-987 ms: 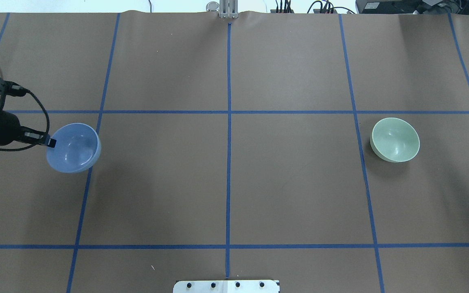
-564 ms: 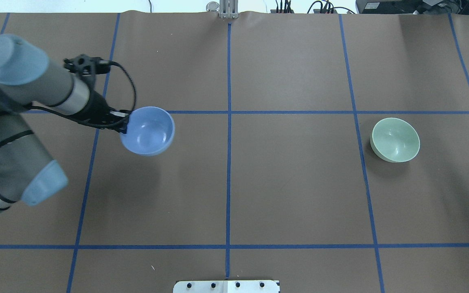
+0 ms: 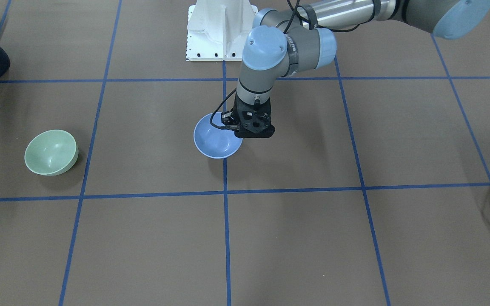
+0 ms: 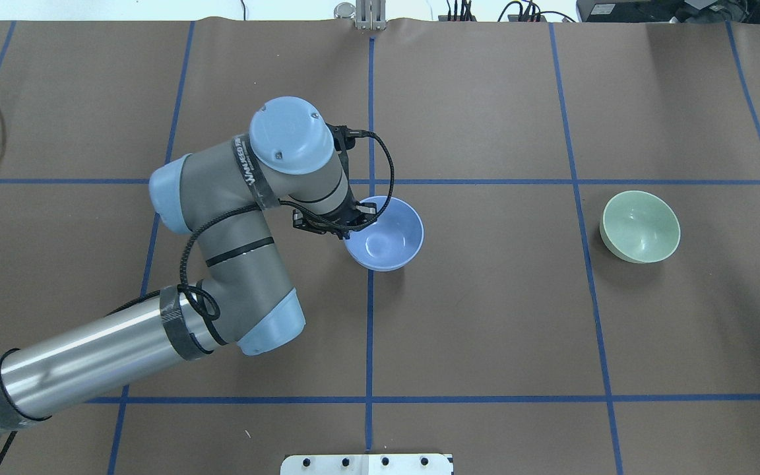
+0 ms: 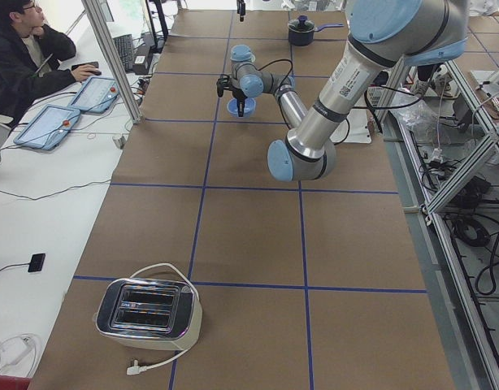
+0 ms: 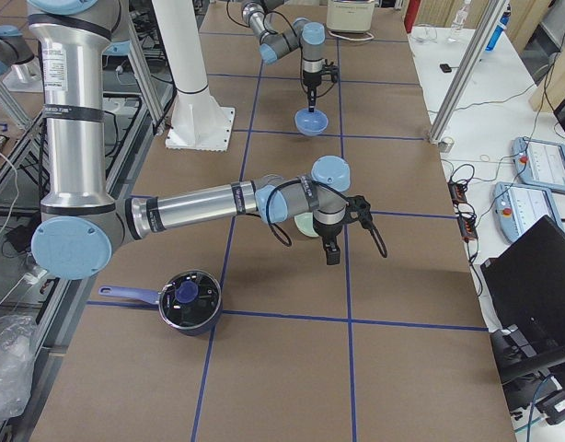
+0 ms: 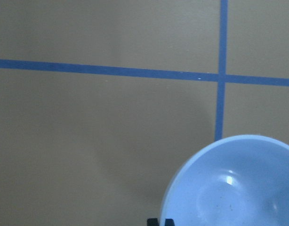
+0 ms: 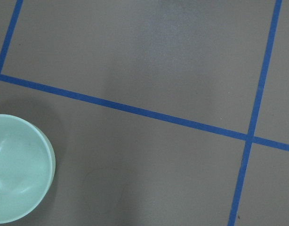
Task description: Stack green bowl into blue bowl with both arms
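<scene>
**Item 1. Pale periwinkle-blue round plastic bowl** point(image 4: 388, 236): plain and smooth, mouth up. It is at the centre tape line, between two cross lines, near the middle of the table. Whether it rests on the paper or hangs just above it cannot be told.

**Item 2. Pale mint-green round plastic bowl** point(image 4: 640, 226): plain, upright on the table on the robot's right side. It is just beside a tape line and well apart from the blue bowl.

**Item 3. Left gripper** point(image 4: 351, 229): black, two-finger, pointing down. It is clamped on the blue bowl's rim at the side toward the left arm. Two dark fingertips point(image 7: 156, 221) show at the rim in the wrist view.

**Item 4. Right gripper** point(image 6: 331, 250): black, pointing down, near the green bowl. Its jaw state cannot be told.

**Item 5. Left arm** point(image 4: 235, 218): grey-silver with light-blue joint caps and a black cable looped along it. White lettering on a dark band near the wrist joint is too blurred to read.

**Item 6. Table** point(image 4: 485, 316): covered in brown paper and marked with a blue tape grid.

**Item 7. White base pedestal** point(image 3: 221, 29): stands at the robot's edge of the table.

**Item 8. Black lidded saucepan with a blue knob** point(image 6: 190, 302): stands at the table end on the robot's right.

**Item 9. Chrome and cream toaster** point(image 5: 148, 313): stands at the opposite end, with its white cord beside it.
</scene>
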Motion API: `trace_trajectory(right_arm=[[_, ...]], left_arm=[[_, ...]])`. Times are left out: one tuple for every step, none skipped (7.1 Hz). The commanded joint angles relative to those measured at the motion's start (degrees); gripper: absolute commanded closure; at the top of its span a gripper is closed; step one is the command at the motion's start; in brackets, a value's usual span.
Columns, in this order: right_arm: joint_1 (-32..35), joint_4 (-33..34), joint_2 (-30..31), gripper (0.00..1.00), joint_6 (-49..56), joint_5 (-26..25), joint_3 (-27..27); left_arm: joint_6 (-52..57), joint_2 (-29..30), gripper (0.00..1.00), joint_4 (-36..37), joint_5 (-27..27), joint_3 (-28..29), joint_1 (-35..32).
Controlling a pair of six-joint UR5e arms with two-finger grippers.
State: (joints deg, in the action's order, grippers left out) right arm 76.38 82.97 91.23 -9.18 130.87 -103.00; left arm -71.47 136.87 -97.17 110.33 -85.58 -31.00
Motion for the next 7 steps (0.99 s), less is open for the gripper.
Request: trace_trajectory(right_arm=[[0.0,0.0,-0.09,0.0,-0.22,0.0,-0.09],[0.0,0.0,-0.18,0.0,-0.49,0.0,-0.01],[0.0,0.0,-0.18,0.0,-0.49,0.0,-0.09],[0.0,-0.09,-0.18,0.0,-0.92,0.0,-0.09],[0.0,-0.09,-0.18,0.0,-1.02,0.0,-0.09],[0.0,-0.09,-0.18,0.0,-1.02,0.0,-0.18],[0.0,-0.09,-0.18,0.0,-1.02,0.0,-0.18]], left_arm=[[0.28,0.33,1.0,-3.29,-1.7,2.27,1.64],[0.45,-0.02,1.0,-3.29,-1.7,1.65,1.47],[0.46,-1.33,1.0,-3.29,-1.61,0.08,1.38],[0.63,-4.12,1.0,-3.29,-1.7,-2.8,1.29],[1.94,-4.85,1.0,-3.2,-1.7,-3.36,1.29],[2.04,-4.86,1.0,-3.2,-1.7,-3.27,1.29],[1.95,-4.86,1.0,-3.2,-1.7,-3.1,1.46]])
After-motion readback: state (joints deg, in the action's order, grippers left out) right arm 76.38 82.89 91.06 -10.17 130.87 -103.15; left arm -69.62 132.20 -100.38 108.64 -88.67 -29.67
